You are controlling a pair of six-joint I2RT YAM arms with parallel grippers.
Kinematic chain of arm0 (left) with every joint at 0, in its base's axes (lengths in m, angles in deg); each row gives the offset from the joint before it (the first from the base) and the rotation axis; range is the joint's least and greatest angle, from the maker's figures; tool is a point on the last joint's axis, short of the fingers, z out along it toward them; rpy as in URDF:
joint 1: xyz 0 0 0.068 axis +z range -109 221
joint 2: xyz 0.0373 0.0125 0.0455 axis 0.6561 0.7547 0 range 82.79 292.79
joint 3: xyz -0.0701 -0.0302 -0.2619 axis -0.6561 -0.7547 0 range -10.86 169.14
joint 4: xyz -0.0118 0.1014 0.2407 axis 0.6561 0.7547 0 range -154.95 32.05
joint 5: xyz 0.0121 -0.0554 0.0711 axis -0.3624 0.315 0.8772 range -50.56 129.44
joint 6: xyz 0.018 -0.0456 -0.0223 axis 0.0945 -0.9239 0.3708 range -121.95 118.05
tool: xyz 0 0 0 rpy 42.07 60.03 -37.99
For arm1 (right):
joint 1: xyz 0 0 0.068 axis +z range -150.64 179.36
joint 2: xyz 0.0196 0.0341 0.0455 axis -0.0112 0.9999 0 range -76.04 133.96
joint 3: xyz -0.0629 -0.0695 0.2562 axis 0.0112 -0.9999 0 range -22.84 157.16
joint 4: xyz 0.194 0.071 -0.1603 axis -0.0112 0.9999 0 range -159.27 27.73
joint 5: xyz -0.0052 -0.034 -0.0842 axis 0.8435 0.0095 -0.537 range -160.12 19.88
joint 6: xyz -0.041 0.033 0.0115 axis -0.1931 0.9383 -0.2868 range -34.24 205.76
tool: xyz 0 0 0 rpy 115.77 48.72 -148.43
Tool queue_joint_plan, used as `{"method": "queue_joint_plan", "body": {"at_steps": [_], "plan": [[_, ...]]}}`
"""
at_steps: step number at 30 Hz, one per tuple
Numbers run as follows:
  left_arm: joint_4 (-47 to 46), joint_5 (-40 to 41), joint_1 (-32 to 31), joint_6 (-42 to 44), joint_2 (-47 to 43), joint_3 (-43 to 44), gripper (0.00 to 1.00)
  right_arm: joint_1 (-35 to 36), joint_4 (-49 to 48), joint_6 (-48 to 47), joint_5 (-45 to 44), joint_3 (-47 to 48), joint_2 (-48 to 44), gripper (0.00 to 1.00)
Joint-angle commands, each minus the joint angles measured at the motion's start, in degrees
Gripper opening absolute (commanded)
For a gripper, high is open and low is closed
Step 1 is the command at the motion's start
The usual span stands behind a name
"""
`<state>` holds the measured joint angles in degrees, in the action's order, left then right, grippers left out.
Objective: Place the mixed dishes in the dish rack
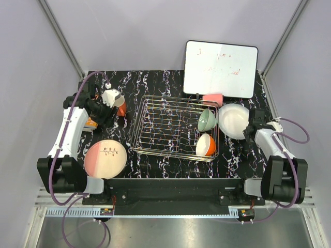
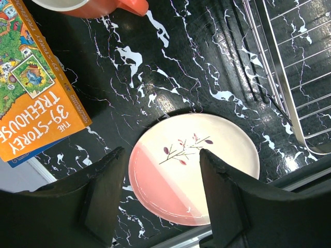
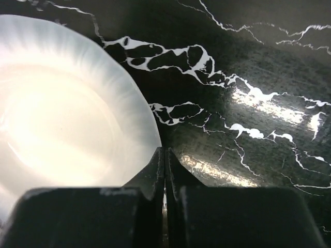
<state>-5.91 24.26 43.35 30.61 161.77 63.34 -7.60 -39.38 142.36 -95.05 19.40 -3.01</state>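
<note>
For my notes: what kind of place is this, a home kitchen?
Probably a lab test bench, not a kitchen: two robot arms stand at the table edge, plain grey walls surround it, and a whiteboard sits behind the dish rack.

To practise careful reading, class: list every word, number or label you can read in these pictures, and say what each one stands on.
"THE 39-STOREY TREEHOUSE": on the orange edge of the book, seen upside down in the left wrist view.
Small print beside that title: too small to read.
Faint red handwriting on the whiteboard: too blurred to read.
Pink-and-cream plate: a twig drawing only, no words.
</note>
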Motion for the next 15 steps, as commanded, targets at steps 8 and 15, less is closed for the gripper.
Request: {"method": "queue_joint_plan", "body": {"at_steps": [8, 15], "plan": [[-0.5, 0.5, 1.0, 1.1, -2.0, -1.0, 0.62, -12.1, -18.2, -1.6, 20.8, -2.9, 6.1, 0.24], [-0.5, 0.1, 1.1, 1.3, -0.8, -0.8, 0.62, -19.6, -24.1, -5.9, 37.9, -9.1, 1.3, 0.88]]}}
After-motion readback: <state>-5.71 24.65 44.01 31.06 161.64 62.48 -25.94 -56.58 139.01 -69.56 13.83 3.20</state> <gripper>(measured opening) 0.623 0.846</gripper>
